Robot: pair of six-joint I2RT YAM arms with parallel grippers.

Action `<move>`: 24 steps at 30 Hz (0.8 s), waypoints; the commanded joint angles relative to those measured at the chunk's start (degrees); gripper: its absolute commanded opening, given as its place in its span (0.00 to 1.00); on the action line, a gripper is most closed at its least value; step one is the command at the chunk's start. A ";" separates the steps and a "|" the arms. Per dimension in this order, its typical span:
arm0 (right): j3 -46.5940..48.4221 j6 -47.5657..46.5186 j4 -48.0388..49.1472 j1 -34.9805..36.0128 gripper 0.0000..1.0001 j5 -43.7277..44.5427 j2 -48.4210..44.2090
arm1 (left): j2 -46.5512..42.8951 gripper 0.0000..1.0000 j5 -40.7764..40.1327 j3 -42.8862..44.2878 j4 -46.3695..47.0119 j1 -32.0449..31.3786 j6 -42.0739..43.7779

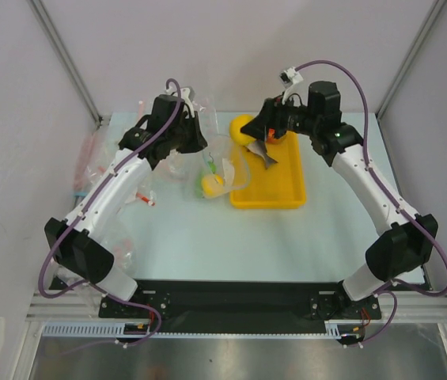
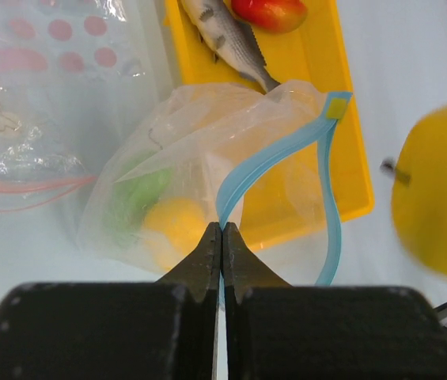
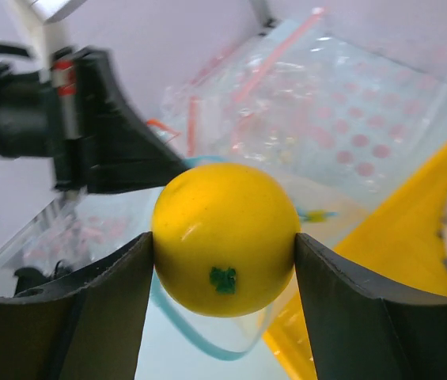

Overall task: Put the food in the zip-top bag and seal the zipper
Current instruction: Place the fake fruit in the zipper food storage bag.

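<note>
The clear zip-top bag (image 1: 221, 168) lies left of the yellow tray, its mouth held open. It holds a yellow fruit (image 2: 174, 225) and the green vegetable (image 2: 138, 196). My left gripper (image 2: 221, 231) is shut on the light-blue zipper (image 2: 274, 154) at the bag's mouth; it also shows in the top view (image 1: 195, 138). My right gripper (image 3: 225, 245) is shut on the second yellow fruit (image 3: 225, 237) and holds it in the air above the open mouth, near the tray's far left corner (image 1: 243, 128). The grey fish (image 1: 264, 152) and the red fruit (image 2: 270, 12) lie in the tray.
The yellow tray (image 1: 278, 194) sits right of the bag. Several clear bags with pink strips (image 1: 89, 162) lie at the far left, also in the left wrist view (image 2: 41, 95). A small red-and-white piece (image 1: 145, 200) lies by the left arm.
</note>
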 commanded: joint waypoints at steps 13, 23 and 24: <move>-0.47 1.81 3.86 6.18 0.99 -4.31 4.35 | 2.35 0.00 1.74 10.30 1.21 0.24 -0.45; 0.41 3.30 3.69 3.11 1.00 -1.50 2.78 | 0.94 0.00 0.07 9.17 0.68 0.24 1.22; 0.41 3.56 3.69 2.67 1.00 -0.63 2.77 | 0.68 0.00 -0.20 9.08 0.68 0.24 1.31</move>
